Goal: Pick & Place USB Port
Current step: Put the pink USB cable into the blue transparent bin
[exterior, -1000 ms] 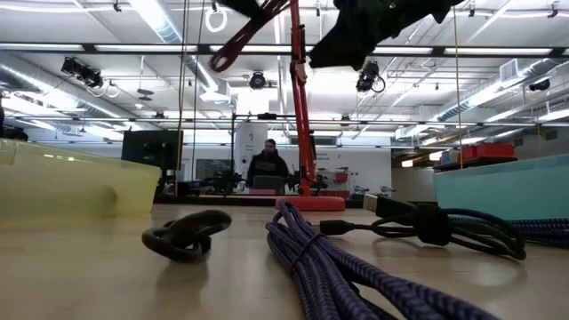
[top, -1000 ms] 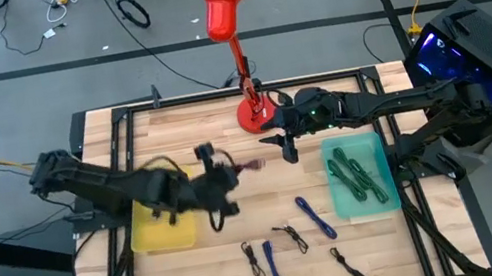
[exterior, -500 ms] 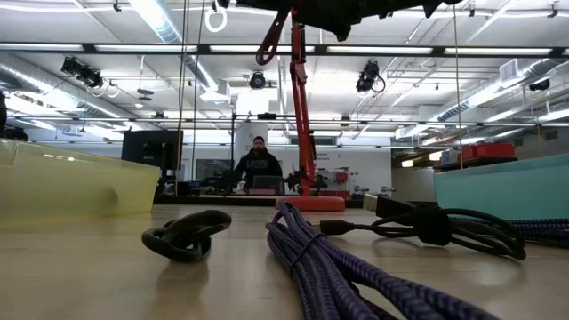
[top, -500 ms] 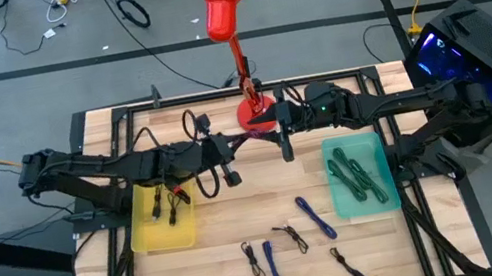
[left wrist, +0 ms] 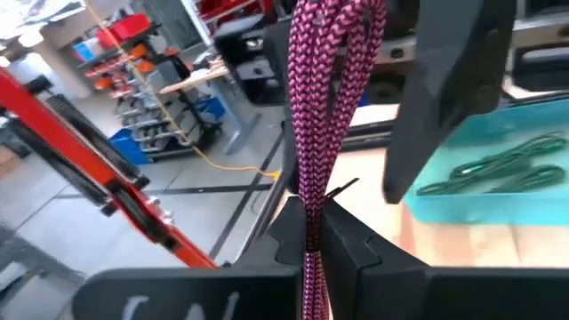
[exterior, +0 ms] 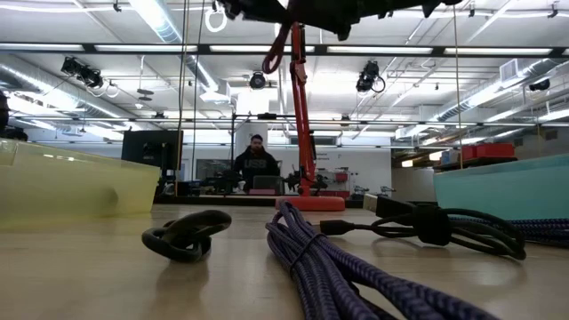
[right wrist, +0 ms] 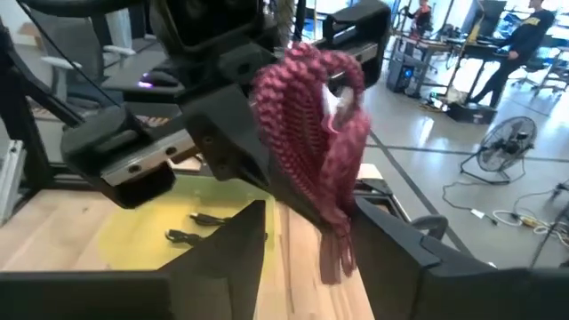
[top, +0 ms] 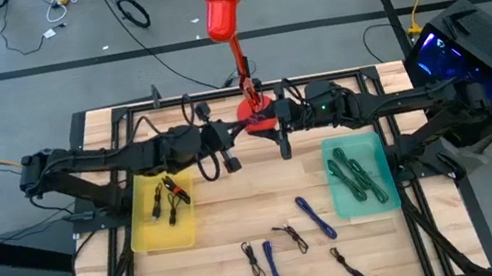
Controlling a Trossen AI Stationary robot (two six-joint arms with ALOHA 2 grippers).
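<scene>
i see my left gripper (left wrist: pixel 313 233) clenched on the bundled pink braided cable (left wrist: pixel 326 116), held between my right gripper's (right wrist: pixel 311 233) parted fingers above the wooden slatted table (top: pixel 239 210).

readable text: none in any view
left gripper (left wrist: pixel 311 253) housing: pale marks along the edge, cut off, illegible
blue-lit screen (top: pixel 434 52): glow only, no characters legible
bins, cables, lamp: no labels seen

Grey floor (top: pixel 33 84) strewn with cables, ceiling strip lights (exterior: pixel 160 18), a standing fan (right wrist: pixel 498 151).
</scene>
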